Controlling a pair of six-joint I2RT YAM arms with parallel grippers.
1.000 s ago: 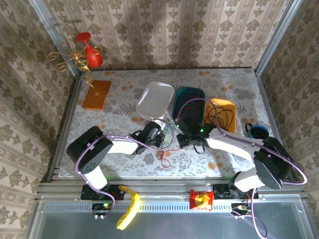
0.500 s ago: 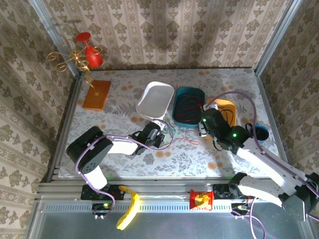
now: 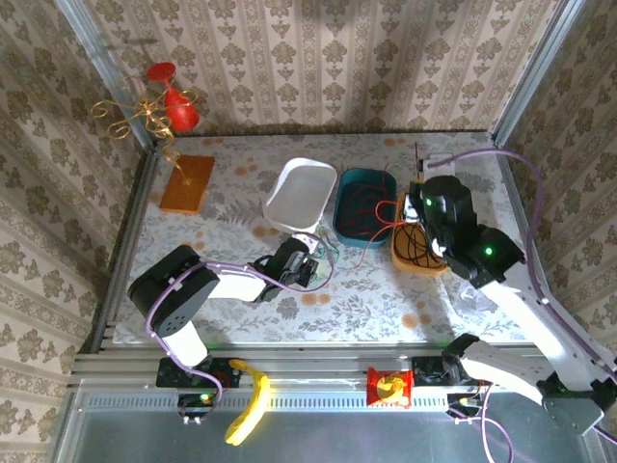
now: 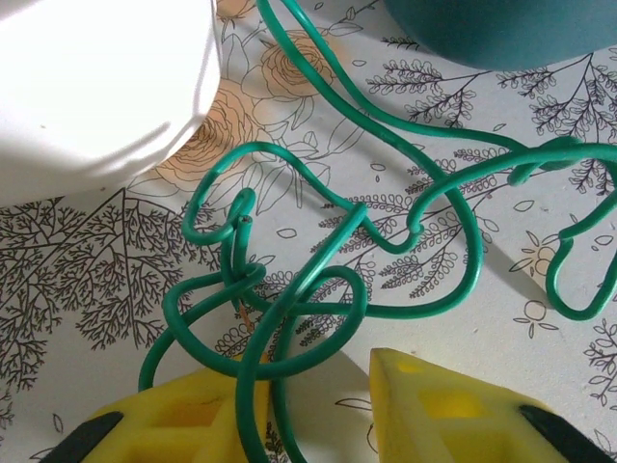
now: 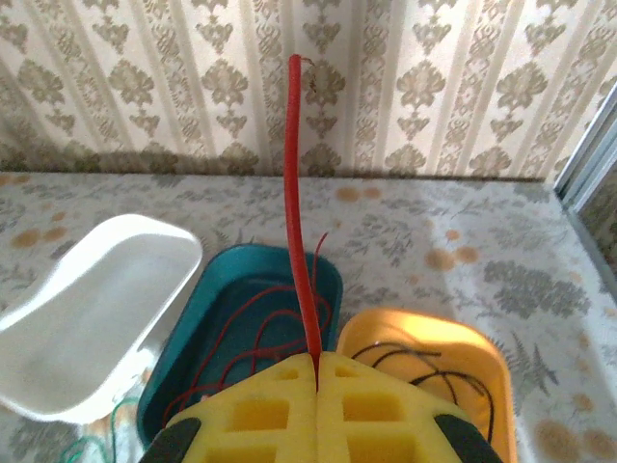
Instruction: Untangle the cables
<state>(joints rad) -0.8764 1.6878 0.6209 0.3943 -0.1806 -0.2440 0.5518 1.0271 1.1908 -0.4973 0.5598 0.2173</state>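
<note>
Above the right tool (image 5: 317, 371), clamped red cable (image 5: 297, 193) stands.

In the left wrist view the green cable (image 4: 476, 256) runs off the top and right edges, and its strands between the jaws of the left gripper (image 4: 333, 386) are cut by the bottom edge. The white tray (image 4: 87, 77), upper left, and the teal tray (image 4: 501, 29), upper right, are cropped. In the right wrist view the red cable (image 5: 299, 193) vanishes into the closed seam of the right gripper (image 5: 317, 371), whose pads hide the near side of the yellow tray (image 5: 434, 328)
</note>
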